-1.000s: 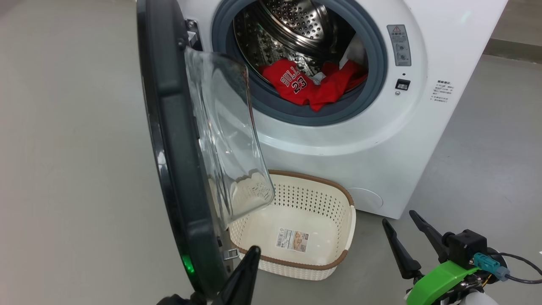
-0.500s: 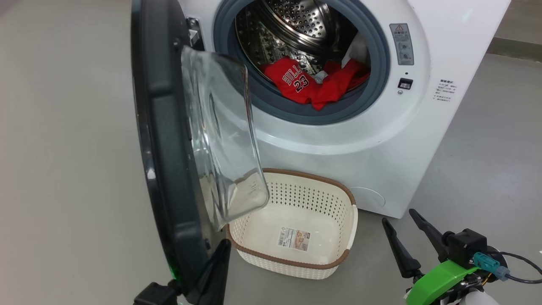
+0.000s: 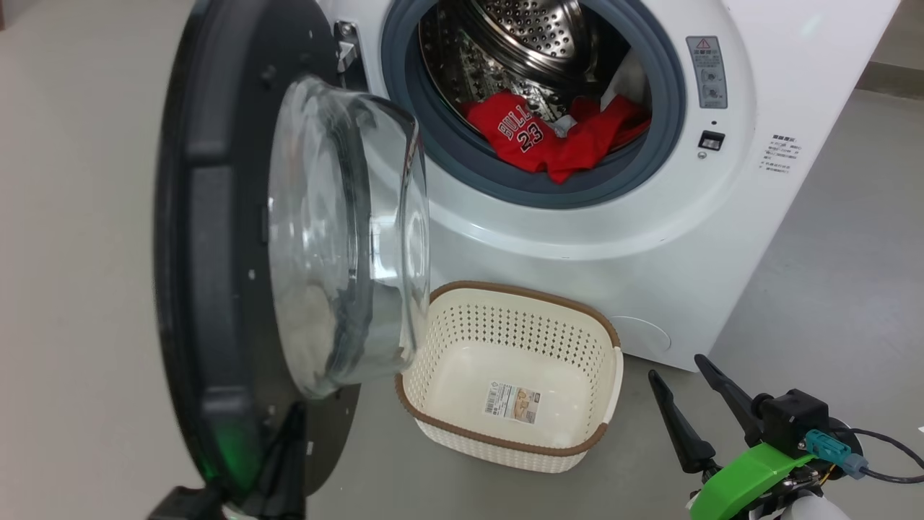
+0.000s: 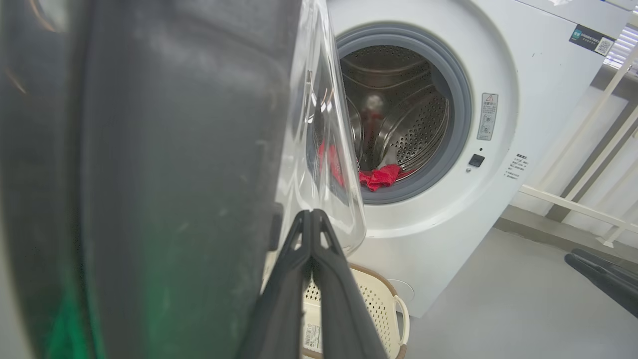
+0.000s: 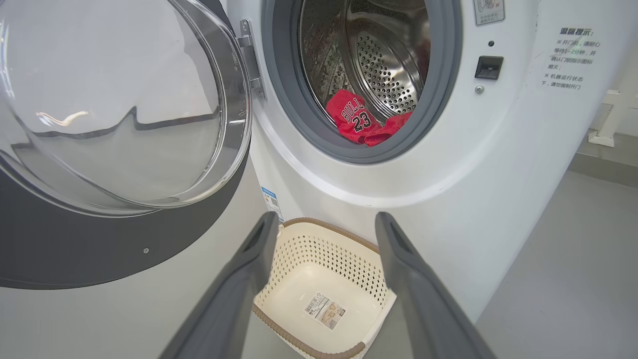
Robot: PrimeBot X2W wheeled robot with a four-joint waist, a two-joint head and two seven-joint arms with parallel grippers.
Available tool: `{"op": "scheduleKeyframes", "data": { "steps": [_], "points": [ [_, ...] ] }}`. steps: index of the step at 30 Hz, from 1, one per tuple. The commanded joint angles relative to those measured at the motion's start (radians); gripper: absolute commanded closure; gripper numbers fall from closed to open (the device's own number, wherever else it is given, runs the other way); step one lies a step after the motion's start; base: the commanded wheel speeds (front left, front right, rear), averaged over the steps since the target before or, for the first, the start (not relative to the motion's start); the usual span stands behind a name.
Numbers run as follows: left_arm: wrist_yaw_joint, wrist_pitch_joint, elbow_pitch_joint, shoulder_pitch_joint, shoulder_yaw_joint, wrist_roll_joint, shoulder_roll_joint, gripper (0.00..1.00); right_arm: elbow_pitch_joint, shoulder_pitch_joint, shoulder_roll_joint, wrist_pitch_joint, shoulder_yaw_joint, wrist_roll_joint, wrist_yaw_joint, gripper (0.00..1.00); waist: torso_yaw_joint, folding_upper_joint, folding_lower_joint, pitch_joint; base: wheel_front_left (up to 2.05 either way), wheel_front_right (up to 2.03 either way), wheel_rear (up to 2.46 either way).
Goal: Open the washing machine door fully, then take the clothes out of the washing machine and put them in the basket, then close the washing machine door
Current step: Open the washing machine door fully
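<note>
Contact matters: left jaws, pressed shut on nothing, should push low on the washing machine door (image 3: 209, 289), swinging it wide past the basket (image 3: 498, 453). Right jaws gape empty; clothes (image 3: 534, 137) lie in the drum (image 3: 534, 36).

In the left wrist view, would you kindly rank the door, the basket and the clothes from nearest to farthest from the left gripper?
From the left gripper:
1. The door: right beside it, on that view's left.
2. The basket: low down, just beyond it.
3. The clothes: farthest, inside the washing machine.
</note>
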Motion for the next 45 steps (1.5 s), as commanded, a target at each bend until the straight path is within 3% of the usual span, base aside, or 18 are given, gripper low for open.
{"op": "scheduleKeyframes", "data": {
  "steps": [1, 21, 45],
  "points": [
    [0.016, -0.005, -0.024, -0.012, 0.068, 0.01, 0.022, 1.0, -0.027, -0.023, -0.011, -0.009, 0.02, -0.013, 0.006, 0.0, 0.004, 0.0, 0.0, 0.002, 0.0, 0.0, 0.0],
    [0.001, -0.005, 0.054, -0.12, 0.362, 0.053, 0.083, 1.0, -0.035, -0.061, -0.028, -0.009, 0.043, -0.022, 0.006, 0.0, -0.004, 0.0, 0.0, 0.077, 0.0, 0.0, 0.0],
    [-0.068, -0.005, 0.309, -0.366, 0.658, 0.133, 0.163, 1.0, -0.03, -0.133, -0.052, -0.009, 0.059, -0.036, 0.006, 0.0, -0.026, 0.0, 0.0, 0.183, 0.0, 0.0, 0.0]
  ]
}}
